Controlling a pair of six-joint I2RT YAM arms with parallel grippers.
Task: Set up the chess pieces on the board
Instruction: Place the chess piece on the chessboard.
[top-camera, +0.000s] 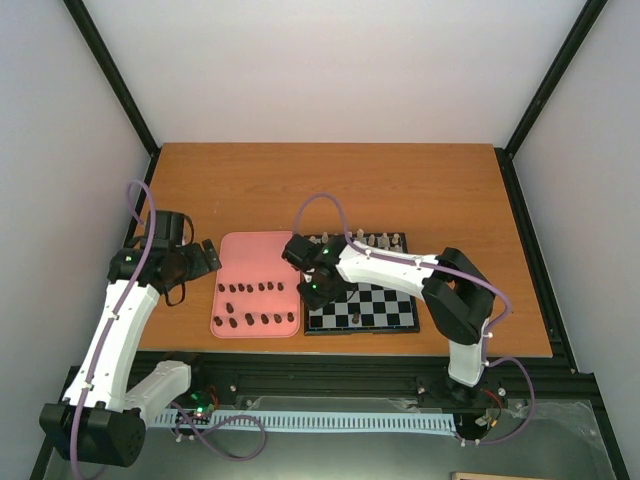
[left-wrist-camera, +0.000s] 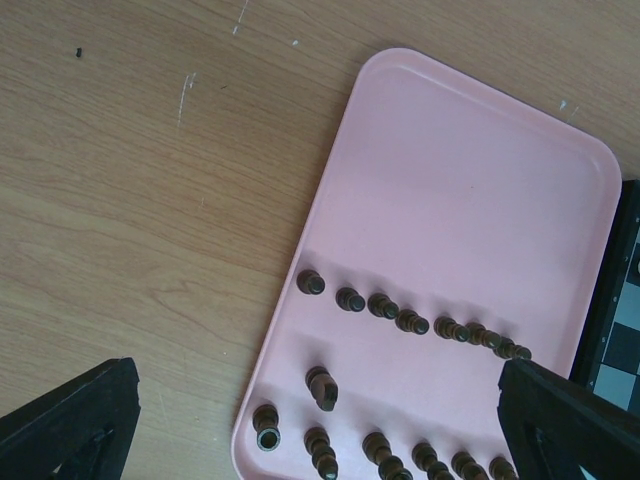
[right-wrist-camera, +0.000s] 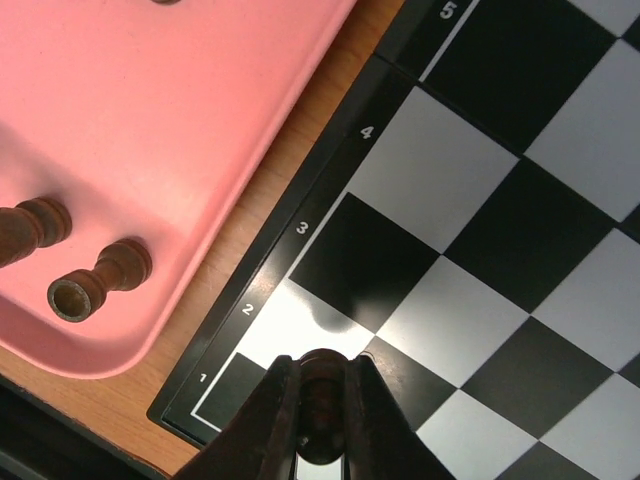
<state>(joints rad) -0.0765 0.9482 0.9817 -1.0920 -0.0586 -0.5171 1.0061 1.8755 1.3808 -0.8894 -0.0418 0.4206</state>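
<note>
The board (top-camera: 385, 313) lies right of a pink tray (top-camera: 250, 255), and its numbered black rim (right-wrist-camera: 300, 225) shows in the right wrist view. My right gripper (right-wrist-camera: 322, 425) is shut on one dark brown chess piece (right-wrist-camera: 322, 395), held just above the squares at the board's near left corner. Two rows of dark chess pieces (top-camera: 262, 287) stand on the tray, and the left wrist view shows them standing upright. My left gripper (left-wrist-camera: 318, 420) hangs open over the table just left of the tray, nothing between its fingers (left-wrist-camera: 70, 430).
Cream-white pieces (top-camera: 377, 240) stand along the board's far edge. Two of the dark pieces (right-wrist-camera: 100, 280) stand at the tray's corner (right-wrist-camera: 130, 350) next to the board. Bare wooden table (top-camera: 330, 190) stretches behind; black frame rails run along the table's sides.
</note>
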